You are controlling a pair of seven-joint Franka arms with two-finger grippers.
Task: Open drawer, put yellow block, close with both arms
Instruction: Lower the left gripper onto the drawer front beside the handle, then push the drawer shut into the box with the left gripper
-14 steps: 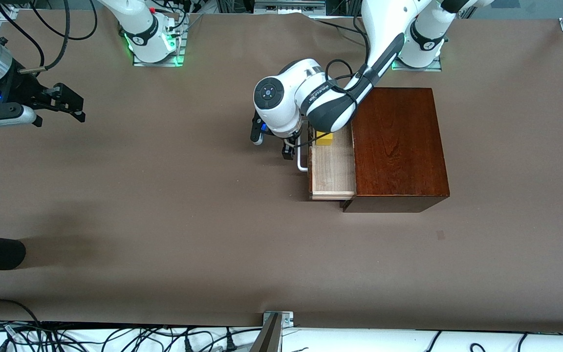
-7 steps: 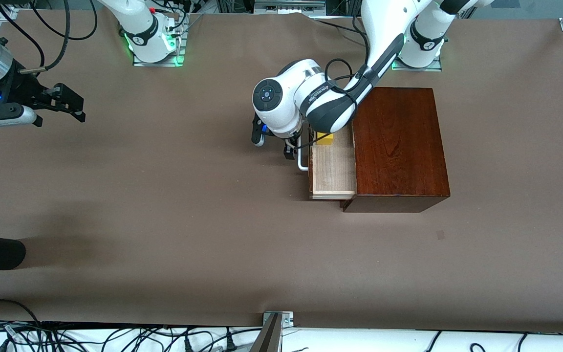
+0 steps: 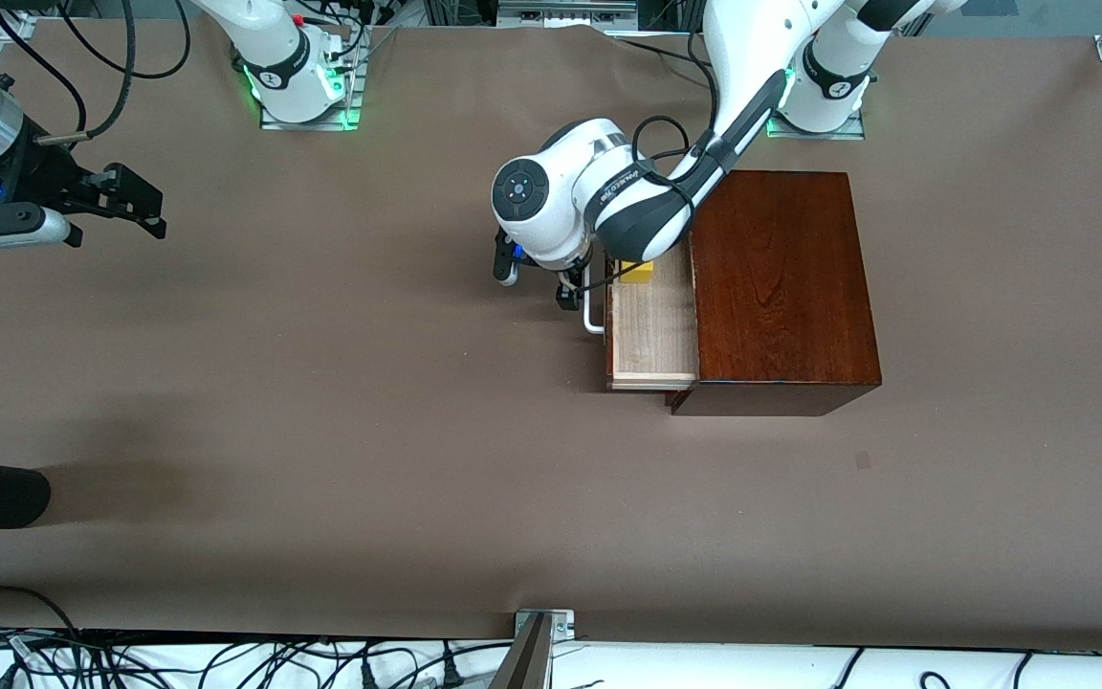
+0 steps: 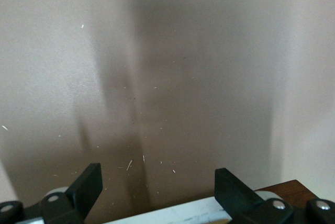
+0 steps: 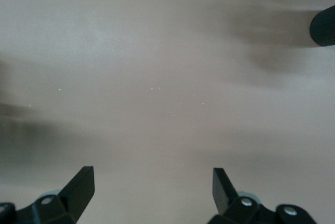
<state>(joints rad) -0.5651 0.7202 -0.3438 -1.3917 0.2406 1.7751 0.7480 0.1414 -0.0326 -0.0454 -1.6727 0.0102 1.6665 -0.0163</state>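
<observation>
The drawer [image 3: 651,330] is part way out. The yellow block [image 3: 636,272] sits inside it, at the end farthest from the camera. The left gripper [image 3: 578,291] is at the handle [image 3: 591,316], fingers apart, holding nothing. The closing step is on: next, push the drawer shut. The right gripper [image 3: 135,206] waits open at the right arm's end.

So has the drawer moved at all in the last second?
Yes, slightly. The drawer has shifted a little together with the wooden box, still as far out as before. The left gripper, open, is at its handle.
</observation>
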